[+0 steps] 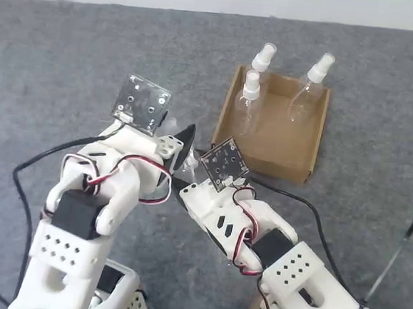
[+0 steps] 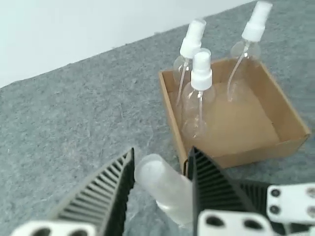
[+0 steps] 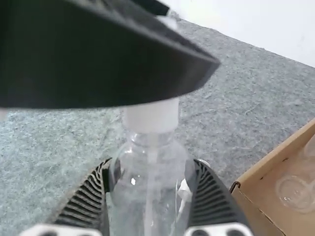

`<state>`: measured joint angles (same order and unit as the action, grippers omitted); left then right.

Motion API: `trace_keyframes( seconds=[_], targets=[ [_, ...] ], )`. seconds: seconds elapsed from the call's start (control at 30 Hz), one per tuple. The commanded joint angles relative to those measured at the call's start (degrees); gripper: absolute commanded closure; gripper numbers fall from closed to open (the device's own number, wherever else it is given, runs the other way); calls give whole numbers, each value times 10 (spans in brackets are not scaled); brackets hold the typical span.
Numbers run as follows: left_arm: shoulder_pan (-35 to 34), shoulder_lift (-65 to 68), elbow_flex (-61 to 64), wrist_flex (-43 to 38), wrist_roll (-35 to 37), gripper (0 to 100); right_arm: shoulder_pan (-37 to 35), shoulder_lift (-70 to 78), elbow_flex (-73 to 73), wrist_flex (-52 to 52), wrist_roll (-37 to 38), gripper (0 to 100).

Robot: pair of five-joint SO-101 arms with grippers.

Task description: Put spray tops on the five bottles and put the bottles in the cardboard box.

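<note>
A fixed camera looks down from above and behind both arms, across the grey counter [image 1: 71, 58] toward the far wall, with the cardboard box [image 1: 277, 169] in mid-frame. The left wrist camera peers close along the left pincer [image 2: 161, 162] and the bottle's spray top [image 2: 167, 194] to that same box. The right wrist camera sits tight on the right pincer [image 3: 151, 169] and its bottle [image 3: 147, 187], one box corner at the frame's edge.

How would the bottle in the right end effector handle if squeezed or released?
The bottle looks clear and empty, so probably light. Its walls may flex in the right end effector. Round body, tall top: likely to tip or roll if released.
</note>
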<state>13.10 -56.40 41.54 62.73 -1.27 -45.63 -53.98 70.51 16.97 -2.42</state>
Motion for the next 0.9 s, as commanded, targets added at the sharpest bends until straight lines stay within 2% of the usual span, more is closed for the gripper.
trace_keyframes(
  seconds=[0.0, 0.13, 0.3, 0.43, 0.6, 0.73, 0.87],
  targets=[
    [4, 4, -29, 1, 4, 840, 3, -21, -5, -12, -5, 992],
    [-1, 3, -57, 11, 3, 839, 3, -21, -5, -12, -5, 992],
    [-55, -6, -124, 47, 3, 837, 4, -22, -5, -10, -4, 992],
    [-89, -69, -121, 51, 4, 837, 20, -22, -7, -9, -4, 992],
    [-89, -150, -31, 42, 4, 837, 68, -24, -25, -7, -1, 992],
    [-88, -199, 87, -5, 6, 837, 122, -21, -65, -5, 0, 992],
    [-88, -255, 188, -59, 8, 837, 152, -20, -135, 52, 0, 992]
  ],
)
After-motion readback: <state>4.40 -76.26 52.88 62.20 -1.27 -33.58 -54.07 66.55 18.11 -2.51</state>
